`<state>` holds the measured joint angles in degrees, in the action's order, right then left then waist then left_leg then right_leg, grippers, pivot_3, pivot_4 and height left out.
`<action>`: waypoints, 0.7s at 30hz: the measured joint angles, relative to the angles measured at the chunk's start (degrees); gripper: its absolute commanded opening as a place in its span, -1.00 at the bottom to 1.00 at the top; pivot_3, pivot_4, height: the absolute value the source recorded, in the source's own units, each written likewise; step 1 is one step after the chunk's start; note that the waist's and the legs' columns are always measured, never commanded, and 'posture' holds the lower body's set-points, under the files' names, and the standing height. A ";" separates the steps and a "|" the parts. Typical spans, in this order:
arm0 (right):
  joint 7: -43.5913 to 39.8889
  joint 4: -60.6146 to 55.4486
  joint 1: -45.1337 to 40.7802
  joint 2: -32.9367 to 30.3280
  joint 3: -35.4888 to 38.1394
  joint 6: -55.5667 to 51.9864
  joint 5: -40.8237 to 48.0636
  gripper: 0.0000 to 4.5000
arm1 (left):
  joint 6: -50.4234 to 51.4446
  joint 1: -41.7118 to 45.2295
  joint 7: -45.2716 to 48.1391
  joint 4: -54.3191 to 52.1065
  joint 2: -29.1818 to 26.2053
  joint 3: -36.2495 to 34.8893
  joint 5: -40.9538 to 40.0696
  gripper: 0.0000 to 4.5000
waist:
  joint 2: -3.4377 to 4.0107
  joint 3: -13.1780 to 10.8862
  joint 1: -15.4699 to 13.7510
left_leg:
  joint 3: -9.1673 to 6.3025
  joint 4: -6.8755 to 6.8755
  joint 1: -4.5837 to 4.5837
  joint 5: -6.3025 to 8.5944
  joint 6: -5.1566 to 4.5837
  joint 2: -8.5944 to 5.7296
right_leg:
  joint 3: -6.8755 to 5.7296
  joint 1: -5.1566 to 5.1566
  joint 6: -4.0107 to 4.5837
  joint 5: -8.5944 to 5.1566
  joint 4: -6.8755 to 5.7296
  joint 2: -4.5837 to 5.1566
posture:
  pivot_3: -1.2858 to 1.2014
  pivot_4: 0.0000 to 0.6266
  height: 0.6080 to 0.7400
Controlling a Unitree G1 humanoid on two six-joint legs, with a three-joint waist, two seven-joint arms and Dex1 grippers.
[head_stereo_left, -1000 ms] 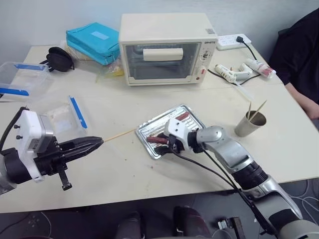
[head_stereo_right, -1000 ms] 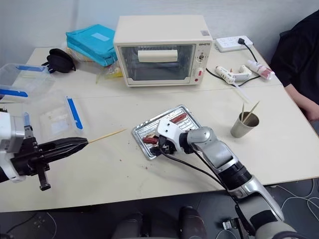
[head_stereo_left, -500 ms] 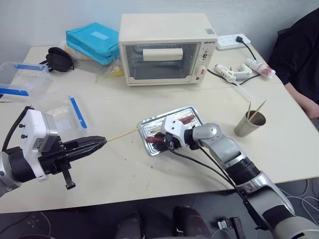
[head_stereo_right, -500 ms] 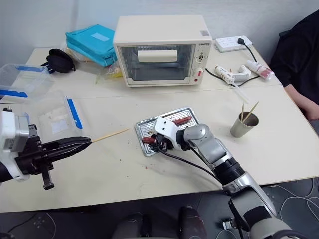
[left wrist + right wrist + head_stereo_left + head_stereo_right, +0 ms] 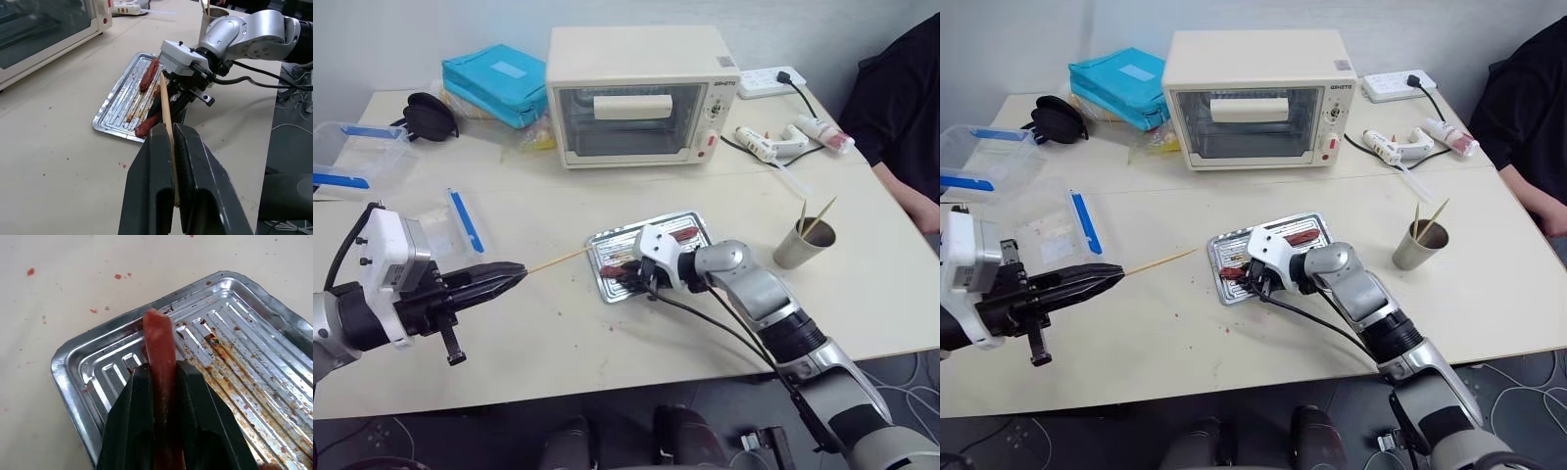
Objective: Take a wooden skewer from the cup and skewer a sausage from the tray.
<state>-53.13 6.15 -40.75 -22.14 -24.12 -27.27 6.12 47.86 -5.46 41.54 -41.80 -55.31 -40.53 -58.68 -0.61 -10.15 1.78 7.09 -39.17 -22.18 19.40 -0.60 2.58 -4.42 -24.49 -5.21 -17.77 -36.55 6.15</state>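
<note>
Left tool pinching wooden skewer, lower left of frame. Right tool pinching sausage over tray, frame centre. Risks: thin skewer pivots or snaps; sausage slips, tip glances off.

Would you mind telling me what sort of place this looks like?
Probably an office or lab table set up for a cooking trial: a toaster oven, a power strip, and a tray of sausages.
</note>
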 measured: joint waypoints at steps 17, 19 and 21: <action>-21.52 -20.78 1.67 -20.00 13.37 -9.68 18.41 -0.75 | 2.01 7.69 9.51 9.19 -6.19 5.44 -6.48 -1.00 | -0.01 0.00 -0.27 | -0.01 0.02 -0.01 0.01 -0.03 -0.08 | -0.05 0.02 -0.01 0.00 0.04 -0.23 | 0.03 -0.52 1.00; -24.31 -21.01 1.90 -22.07 14.98 -8.81 20.26 -0.75 | 2.44 9.48 11.89 9.32 -7.09 7.48 -7.43 -1.00 | -0.01 0.00 -0.22 | 0.01 0.02 0.01 0.01 -0.03 -0.08 | -0.04 0.02 -0.01 0.00 0.02 -0.24 | 0.03 -0.52 1.00; -25.97 -21.74 1.98 -23.22 16.20 -8.56 21.90 -0.75 | 2.68 11.21 13.57 9.35 -7.89 9.52 -8.31 -1.00 | -0.01 0.00 -0.11 | 0.04 0.01 0.05 0.02 -0.01 0.02 | 0.01 0.01 0.00 0.00 0.01 -0.37 | 0.03 -0.52 1.00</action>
<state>-79.10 -15.58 -38.76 -45.36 -7.91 -35.83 28.02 50.54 5.75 55.10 -32.44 -63.20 -31.01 -66.98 -0.61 -10.15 1.68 7.13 -39.16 -22.14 19.42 -0.61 2.60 -4.42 -24.48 -5.21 -17.77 -36.54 5.78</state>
